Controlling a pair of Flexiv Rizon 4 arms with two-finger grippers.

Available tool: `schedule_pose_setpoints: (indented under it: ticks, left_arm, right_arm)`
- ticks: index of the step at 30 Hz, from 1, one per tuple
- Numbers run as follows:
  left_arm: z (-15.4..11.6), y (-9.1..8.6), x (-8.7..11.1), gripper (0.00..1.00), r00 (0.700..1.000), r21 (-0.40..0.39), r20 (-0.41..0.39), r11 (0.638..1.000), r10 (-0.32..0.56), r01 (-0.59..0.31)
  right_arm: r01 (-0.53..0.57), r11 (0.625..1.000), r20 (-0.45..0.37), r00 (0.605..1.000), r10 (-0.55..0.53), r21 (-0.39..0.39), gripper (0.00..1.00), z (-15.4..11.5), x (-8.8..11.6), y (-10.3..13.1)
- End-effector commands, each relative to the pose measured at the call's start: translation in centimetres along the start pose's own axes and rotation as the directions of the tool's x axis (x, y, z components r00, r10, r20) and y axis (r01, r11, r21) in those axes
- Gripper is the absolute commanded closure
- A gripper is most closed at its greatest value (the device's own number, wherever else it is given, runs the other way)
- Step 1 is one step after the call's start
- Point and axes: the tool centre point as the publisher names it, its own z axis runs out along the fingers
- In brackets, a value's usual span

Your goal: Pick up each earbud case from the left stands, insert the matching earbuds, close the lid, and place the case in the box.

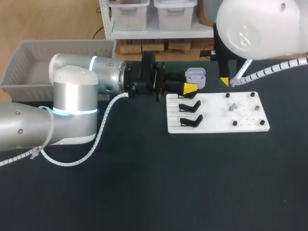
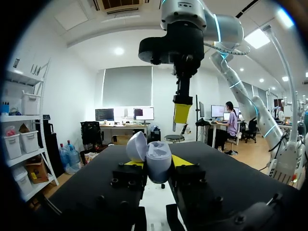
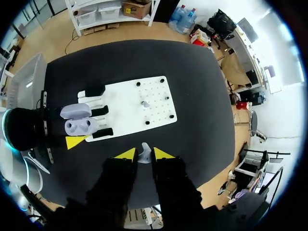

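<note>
Head view, left to right.

- Upper left: grey box (image 1: 62, 48) at the far edge of the dark table (image 1: 144, 183). Inside of box not clearly readable.
- Left arm (image 1: 72, 96) enters from the left edge and lies level across the upper middle of the frame.
- Left gripper (image 1: 191, 83) sits just off the far-left corner of the white board (image 1: 216, 120). Its fingers are clamped from both sides on the lilac earbud case (image 2: 156, 159).
- The case is lifted clear of the table with its lid swung open. In the right wrist view its two wells show.
- Board, right of centre: black stands (image 1: 190, 106) along its left part and small black pegs (image 1: 235, 123) on its right part.
- One loose earbud (image 1: 233, 106) rests on the board among the pegs.
- Upper right: right gripper (image 3: 143, 154) hangs over the board's far edge, pointing down. Its yellow tips are pinched on a small pale held earbud (image 3: 143, 157).
- The held earbud is near the open case but apart from it.
</note>
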Motion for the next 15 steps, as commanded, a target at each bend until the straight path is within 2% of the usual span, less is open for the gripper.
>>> schedule_pose_setpoints:
  ticks: [1, 8, 15]
  left_arm:
    - [0.3, -0.6, 0.5, 1.0, 0.998, -0.021, -0.022, 0.998, 0.051, -0.051]
    - [0.8, -1.3, 0.7, 1.0, 0.997, -0.033, -0.026, 0.997, 0.067, -0.068]
    - [1.6, -1.9, 0.7, 1.0, 0.996, -0.024, -0.03, 0.996, 0.084, -0.085]
  right_arm:
    - [-0.027, 0.998, 0.031, 0.999, 0.025, 0.061, 1.0, -0.7, 0.8, 0.7]
    - [-0.131, 0.99, 0.04, 0.991, 0.129, 0.047, 1.0, -2.3, 1.6, 2.0]
    - [-0.229, 0.973, -0.021, 0.973, 0.229, 0.012, 1.0, -2.4, 1.8, 2.7]
